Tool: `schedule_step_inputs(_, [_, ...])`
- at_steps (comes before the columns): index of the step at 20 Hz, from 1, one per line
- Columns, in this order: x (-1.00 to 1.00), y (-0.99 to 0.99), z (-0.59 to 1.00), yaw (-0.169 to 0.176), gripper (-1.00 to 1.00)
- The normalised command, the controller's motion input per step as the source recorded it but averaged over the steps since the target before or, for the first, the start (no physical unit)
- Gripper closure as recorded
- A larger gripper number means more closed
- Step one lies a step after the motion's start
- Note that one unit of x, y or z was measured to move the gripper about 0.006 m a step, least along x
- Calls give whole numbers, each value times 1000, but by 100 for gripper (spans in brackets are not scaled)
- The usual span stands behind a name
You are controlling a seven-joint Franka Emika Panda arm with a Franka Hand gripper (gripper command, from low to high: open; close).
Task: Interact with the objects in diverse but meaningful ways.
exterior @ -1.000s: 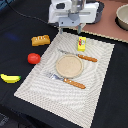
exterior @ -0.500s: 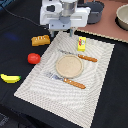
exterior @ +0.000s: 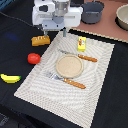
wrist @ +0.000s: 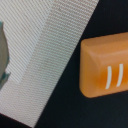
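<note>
Position: I read the gripper hanging over the far edge of the woven placemat, at the corner toward the exterior view's left. The orange ridged block lies on the dark table just beside the fingertips, off the mat's edge. The jaws stand wide apart; the fingers show below the white body, though my wrist camera shows only a grey sliver at one border.

Count, exterior view:
- orange ridged block, one
- red tomato, one, on the dark table near the mat's edge
- yellow banana, one, well apart toward the exterior view's left
- small yellow box, one, on the mat
- round tan plate, one, mid-mat
- orange-handled knife and fork, one each, either side of the plate
- grey pot, one

Wrist view only: the block close up, rounded corner, two pale ridges, apart from the mat's weave.
</note>
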Motion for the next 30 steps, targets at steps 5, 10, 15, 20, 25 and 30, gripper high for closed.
schedule_step_inputs(5, [-802,-125,-10,89,-100])
schedule_step_inputs(10, [-666,-90,23,119,-100])
schedule_step_inputs(15, [-656,-109,1,120,-100])
schedule_step_inputs(20, [-436,-271,4,133,-100])
schedule_step_inputs(25, [-460,-285,0,135,-100])
schedule_step_inputs(30, [-425,-324,0,127,-100])
